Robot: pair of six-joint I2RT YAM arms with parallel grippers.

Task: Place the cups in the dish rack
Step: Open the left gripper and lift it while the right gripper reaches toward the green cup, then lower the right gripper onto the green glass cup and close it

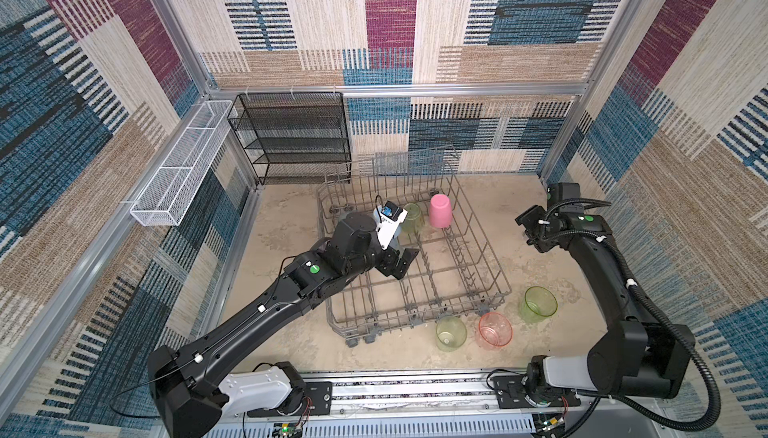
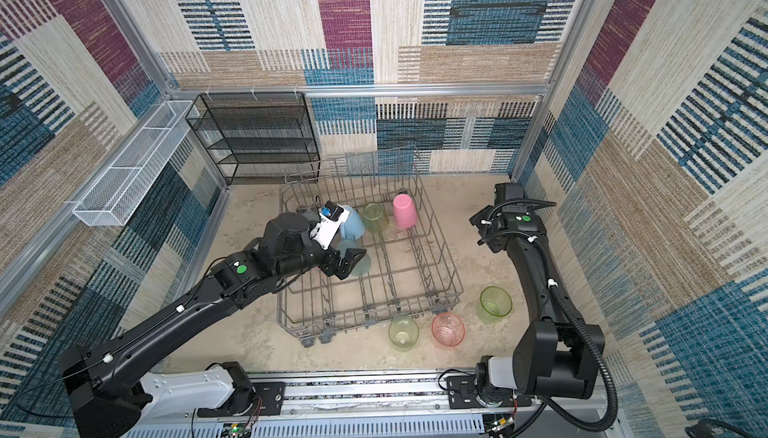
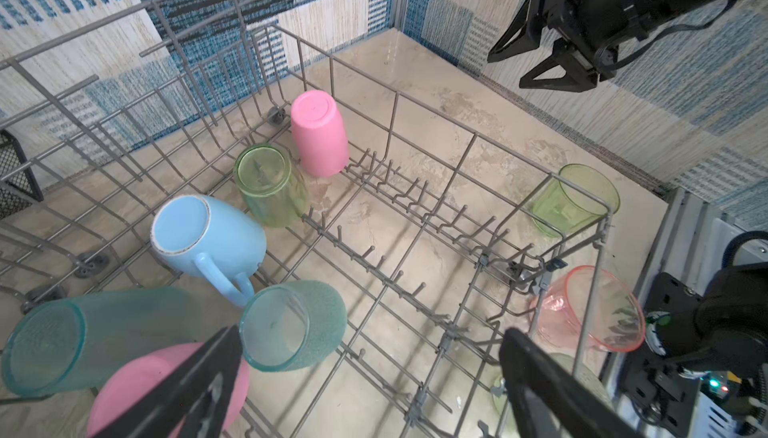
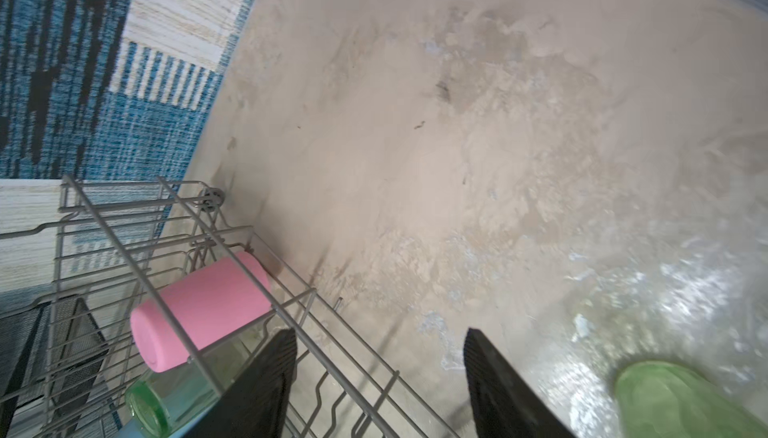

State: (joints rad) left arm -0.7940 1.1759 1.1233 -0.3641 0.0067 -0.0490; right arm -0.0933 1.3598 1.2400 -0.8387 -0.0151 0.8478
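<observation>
The grey wire dish rack (image 1: 490, 248) stands mid-floor. Inside it, upside down, are a pink cup (image 3: 320, 136), a yellow-green cup (image 3: 270, 184), a light-blue mug (image 3: 212, 236), two teal cups (image 3: 295, 323) and another pink cup (image 3: 137, 382). My left gripper (image 3: 372, 340) hovers open over the rack's left part, beside the teal cup (image 2: 359, 265), holding nothing. On the floor by the rack's front right corner are two yellow-green cups (image 1: 451, 333) (image 1: 539, 304) and a pink-orange cup (image 1: 495, 329). My right gripper (image 4: 379, 336) hangs open and empty right of the rack (image 4: 232, 286).
A black mesh shelf unit (image 1: 291, 136) stands against the back wall and a long white mesh basket (image 1: 183, 165) hangs on the left wall. Patterned walls enclose the floor on three sides. The arms' base rail (image 1: 407, 390) runs along the front.
</observation>
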